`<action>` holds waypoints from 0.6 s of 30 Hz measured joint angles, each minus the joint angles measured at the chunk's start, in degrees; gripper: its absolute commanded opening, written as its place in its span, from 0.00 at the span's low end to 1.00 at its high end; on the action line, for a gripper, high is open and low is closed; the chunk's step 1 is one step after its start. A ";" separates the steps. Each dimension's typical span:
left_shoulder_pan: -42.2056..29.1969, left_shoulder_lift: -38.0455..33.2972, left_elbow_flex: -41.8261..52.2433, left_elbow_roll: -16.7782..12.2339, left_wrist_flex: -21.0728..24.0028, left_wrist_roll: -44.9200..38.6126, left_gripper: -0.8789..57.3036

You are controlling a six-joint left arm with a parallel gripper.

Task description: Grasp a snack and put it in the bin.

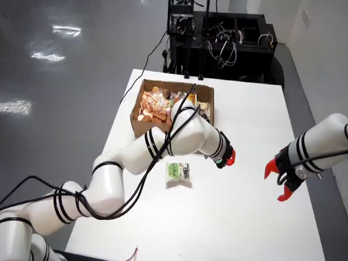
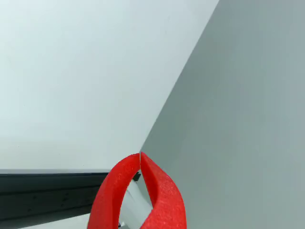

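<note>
In the view from above, a green-and-white snack packet (image 1: 178,174) lies flat on the white table (image 1: 244,228). The working arm reaches across from the lower left. Its red-tipped gripper (image 1: 230,158) hovers to the right of the packet and apart from it. In the view that rides on the gripper, the two red fingers (image 2: 164,191) meet at their tips, so the gripper (image 2: 140,155) is shut with nothing in it. The cardboard bin (image 1: 137,120) stands behind the arm and holds several snacks. The arm's elbow hides part of the bin's front.
A second white arm enters from the right of the view from above, its red gripper (image 1: 277,182) open over the table's right side. Black equipment and cables (image 1: 217,38) stand beyond the far edge. The riding view shows the table (image 2: 86,71) and its edge against grey floor (image 2: 248,119).
</note>
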 measured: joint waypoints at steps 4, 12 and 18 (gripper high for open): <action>0.00 0.03 -0.07 0.00 0.00 0.06 0.02; -0.08 0.18 -0.34 -0.05 0.00 0.85 0.01; -0.02 0.19 -0.36 -0.09 0.00 1.11 0.01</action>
